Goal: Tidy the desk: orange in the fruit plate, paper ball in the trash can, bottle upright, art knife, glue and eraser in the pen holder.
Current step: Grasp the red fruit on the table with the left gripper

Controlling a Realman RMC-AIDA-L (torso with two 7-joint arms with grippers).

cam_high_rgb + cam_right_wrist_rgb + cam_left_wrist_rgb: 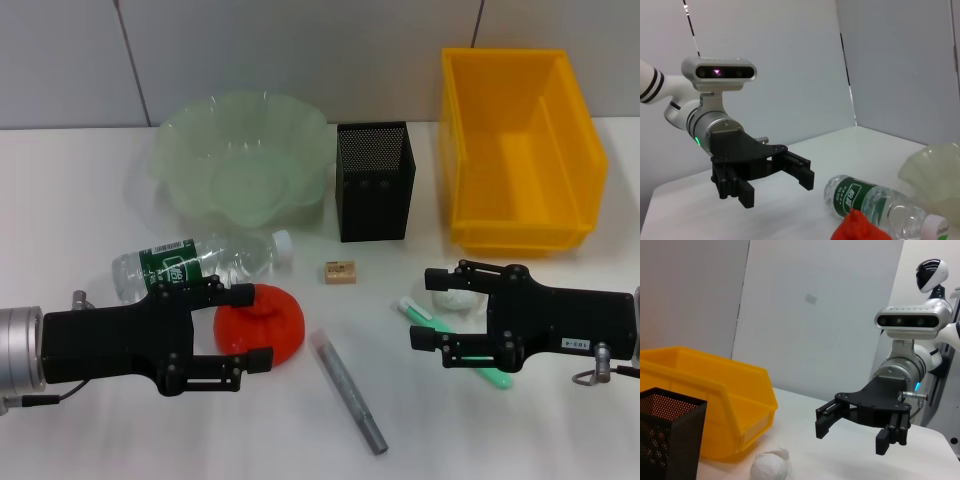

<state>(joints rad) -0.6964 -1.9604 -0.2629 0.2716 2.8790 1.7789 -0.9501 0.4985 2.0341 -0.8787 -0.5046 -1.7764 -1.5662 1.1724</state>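
The left gripper [245,327] hangs over the front left part of the table [80,200], its jaws spread wide and holding nothing. The orange [272,322] sits just past its fingertips, partly between them as the head view has it, though no contact can be made out. Behind the gripper the bottle [200,262] lies on its side, cap pointing toward the middle of the table. Farther back, toward the rear edge, stands the plate [243,158], with nothing in it.

The right gripper [432,308] hangs over the front right part of the table, also spread wide and holding nothing. The paper ball [452,300] lies at its fingertips, near the upper finger, and a green and white tool [492,374], perhaps the art knife, lies slantwise beneath the fingers. Behind this gripper, at the rear right corner, stands the trash can [520,150], with nothing in it.

Between the two grippers, near the front edge, a grey stick [348,392] lies slantwise; it may be the glue, but that cannot be told. The eraser [339,272] lies flat in the middle of the table, apart from everything else. Just behind it stands the pen holder [374,181], upright, between the plate and the trash can; whether it holds anything cannot be seen.

In the left wrist view the paper ball lies on the table in front of the trash can.
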